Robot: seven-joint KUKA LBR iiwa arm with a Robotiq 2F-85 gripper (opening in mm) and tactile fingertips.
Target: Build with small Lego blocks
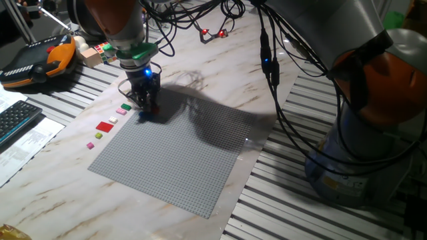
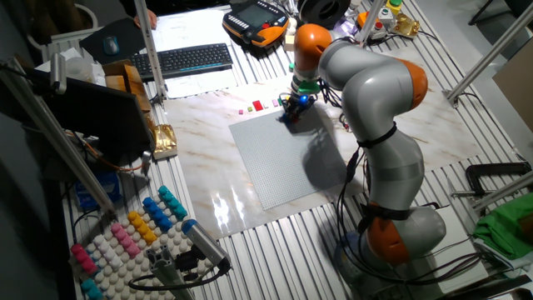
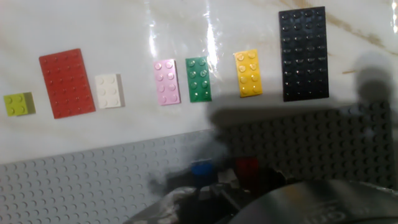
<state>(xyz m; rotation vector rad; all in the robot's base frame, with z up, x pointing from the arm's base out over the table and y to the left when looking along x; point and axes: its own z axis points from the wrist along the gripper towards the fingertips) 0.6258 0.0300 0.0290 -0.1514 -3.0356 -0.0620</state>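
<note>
A row of small Lego blocks lies on the marble just beyond the grey baseplate [image 3: 74, 180]: a lime square [image 3: 18, 104], a red plate [image 3: 66, 83], white [image 3: 110, 91], pink [image 3: 166, 81], green [image 3: 198, 79], yellow [image 3: 248, 73] and a long black plate [image 3: 303, 53]. A blue brick [image 3: 201, 168] and a red brick [image 3: 247, 165] sit near the baseplate's far left corner, right at my fingertips. My gripper [image 1: 148, 107] is down at the baseplate's far left corner [image 2: 291, 108]. Its fingers are dark and blurred, and their gap is hidden.
A Rubik's cube [image 1: 103, 50] and an orange teach pendant [image 1: 40, 60] lie behind the gripper. A keyboard [image 1: 17, 120] and papers are at the left. Cables [image 1: 273, 73] hang over the table's right side. The robot base [image 1: 360, 133] stands at the right.
</note>
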